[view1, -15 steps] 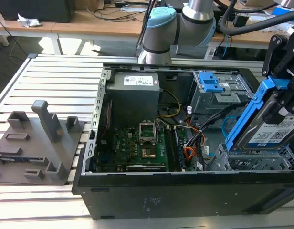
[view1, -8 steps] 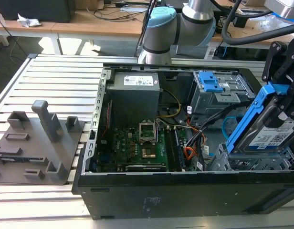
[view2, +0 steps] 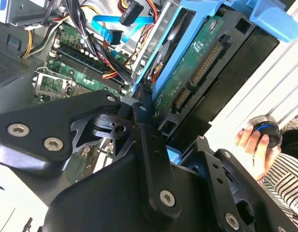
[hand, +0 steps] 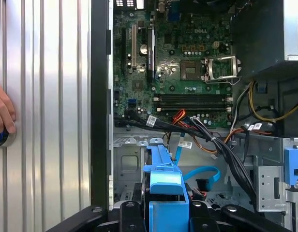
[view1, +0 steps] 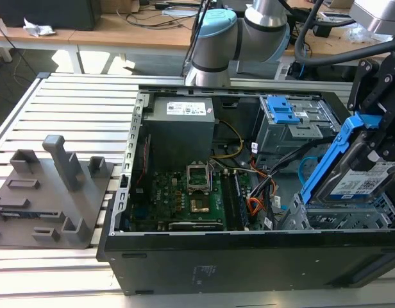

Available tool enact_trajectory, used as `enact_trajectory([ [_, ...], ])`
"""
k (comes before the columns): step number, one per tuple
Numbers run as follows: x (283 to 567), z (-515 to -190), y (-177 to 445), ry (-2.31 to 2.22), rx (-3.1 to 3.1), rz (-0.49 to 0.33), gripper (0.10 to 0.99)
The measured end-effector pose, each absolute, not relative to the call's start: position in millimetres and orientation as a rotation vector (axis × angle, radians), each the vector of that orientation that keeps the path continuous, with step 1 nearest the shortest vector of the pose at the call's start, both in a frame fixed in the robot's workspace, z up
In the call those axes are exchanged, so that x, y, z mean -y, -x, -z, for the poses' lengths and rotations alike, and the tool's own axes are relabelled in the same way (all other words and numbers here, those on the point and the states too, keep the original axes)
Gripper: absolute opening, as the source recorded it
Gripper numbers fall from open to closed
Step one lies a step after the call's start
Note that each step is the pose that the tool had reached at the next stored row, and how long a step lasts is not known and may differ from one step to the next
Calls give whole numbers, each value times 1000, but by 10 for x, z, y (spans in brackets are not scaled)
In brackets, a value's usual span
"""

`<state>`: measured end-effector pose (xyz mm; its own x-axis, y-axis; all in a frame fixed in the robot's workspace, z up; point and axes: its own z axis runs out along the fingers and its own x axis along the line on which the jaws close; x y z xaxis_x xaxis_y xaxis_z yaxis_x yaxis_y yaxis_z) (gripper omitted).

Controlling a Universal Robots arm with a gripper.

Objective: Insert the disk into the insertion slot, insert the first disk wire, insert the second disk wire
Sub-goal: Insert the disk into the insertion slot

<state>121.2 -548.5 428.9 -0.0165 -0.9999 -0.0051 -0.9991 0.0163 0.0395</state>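
One gripper (view2: 156,121), fingers clamped on the disk (view1: 354,179), holds it tilted just above the insertion slot (view1: 326,218).

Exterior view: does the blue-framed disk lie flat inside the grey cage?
No, the disk stands tilted, with most of it above the cage.

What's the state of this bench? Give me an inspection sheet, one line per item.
Surface: ribbed aluminium table, carrying an open black computer case.
Job's things: silver-grey hard drive in a bright blue caddy, tilted above the grey perforated drive cage, not seated.
Clutter: grey plastic fixture block at the exterior view's left.
Gripper: black gripper shut on the drive.
Cables: blue flat cable and black cable bundle loose inside the case.
Surroundings: a person's hand on the table; wooden desks behind.
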Motion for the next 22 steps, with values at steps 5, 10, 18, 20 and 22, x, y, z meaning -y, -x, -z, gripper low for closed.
enact_trajectory([
  [5,5479,-4233,-1222,-2186,2222,49,361],
  [10,5479,-4154,-1223,-2186,2222,49,361],
  [18,5479,-4086,-1222,-2186,2222,49,361],
  [20,5479,-4072,-1222,-2186,2222,49,361],
  [22,5479,-4062,-1222,-2186,2222,49,361],
])
